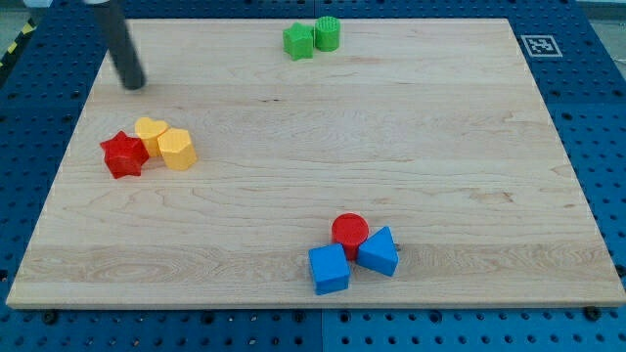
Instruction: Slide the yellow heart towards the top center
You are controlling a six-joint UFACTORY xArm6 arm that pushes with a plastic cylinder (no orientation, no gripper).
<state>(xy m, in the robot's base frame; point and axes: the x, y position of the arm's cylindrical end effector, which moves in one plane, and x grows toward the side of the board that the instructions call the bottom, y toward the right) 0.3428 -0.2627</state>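
Note:
The yellow heart [150,132] lies at the view's left on the wooden board [313,166], wedged between a red star [123,154] on its left and a yellow hexagon [177,149] on its right. All three touch. My tip [133,84] rests on the board near the view's top left, above and slightly left of the yellow heart, apart from it.
A green star [298,41] and a green cylinder [328,34] sit together at the view's top centre. A red cylinder [349,231], a blue cube [329,269] and another blue block [379,252] cluster near the view's bottom centre. A marker tag [539,45] sits beyond the top right corner.

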